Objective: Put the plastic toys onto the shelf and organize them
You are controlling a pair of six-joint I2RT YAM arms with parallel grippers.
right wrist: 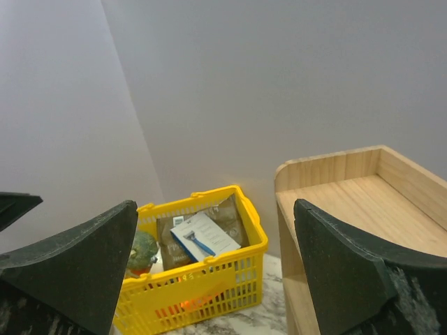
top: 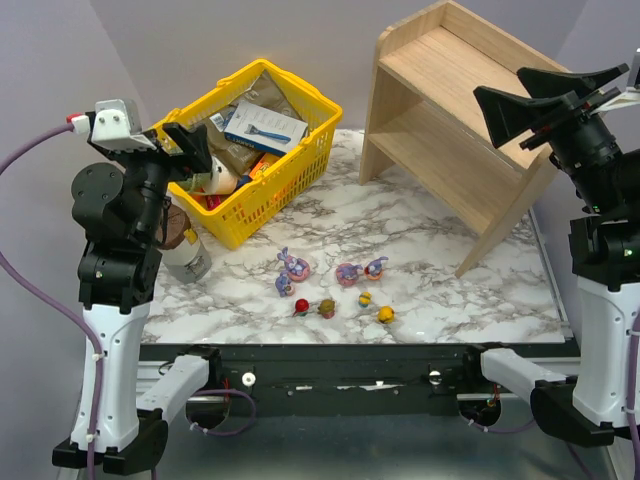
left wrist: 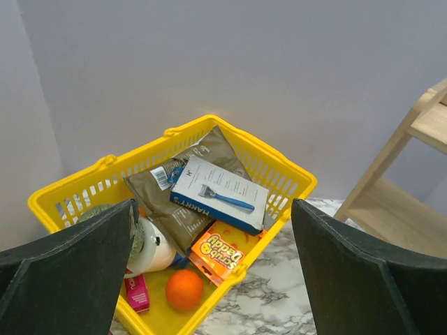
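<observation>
Left jaws: spread wide and holding nothing. I have them raised at the left, pointing at the yellow basket (top: 272, 192). In the left wrist view both dark fingers (left wrist: 70, 272) frame it.
Right jaws: also wide apart and empty, held high on the right. In the top view they sit in front of the shelf (top: 440, 60). The fingers (right wrist: 356, 269) frame the shelf's top tier and the basket.
Plastic toys: all lie on the marble tabletop (top: 460, 305) in a loose cluster near its front edge, between the two arms and well apart from the shelf.
Purple-pink toys: I count four, in two pairs. One pair is at the left (top: 293, 266) (top: 283, 286), the other just right of it (top: 348, 273) (top: 376, 267).
Round toys: a red one (top: 301, 306) with an olive-brown one (top: 326, 307) just beside it. Two yellow ones (top: 365, 298) (top: 385, 314) lie to their right.
Shelf: light wood, two tiers, standing at the far right of the tabletop.
Basket contents: a razor box (left wrist: 220, 194) lies on a brown packet (left wrist: 157, 199). An orange box (left wrist: 216, 252) and an orange ball (left wrist: 184, 289) sit lower down, with a green gourd (right wrist: 142, 251) at the left end.
Beside the left arm: a pale container (top: 188, 255) stands near the basket's near corner. I cannot tell what it is.
</observation>
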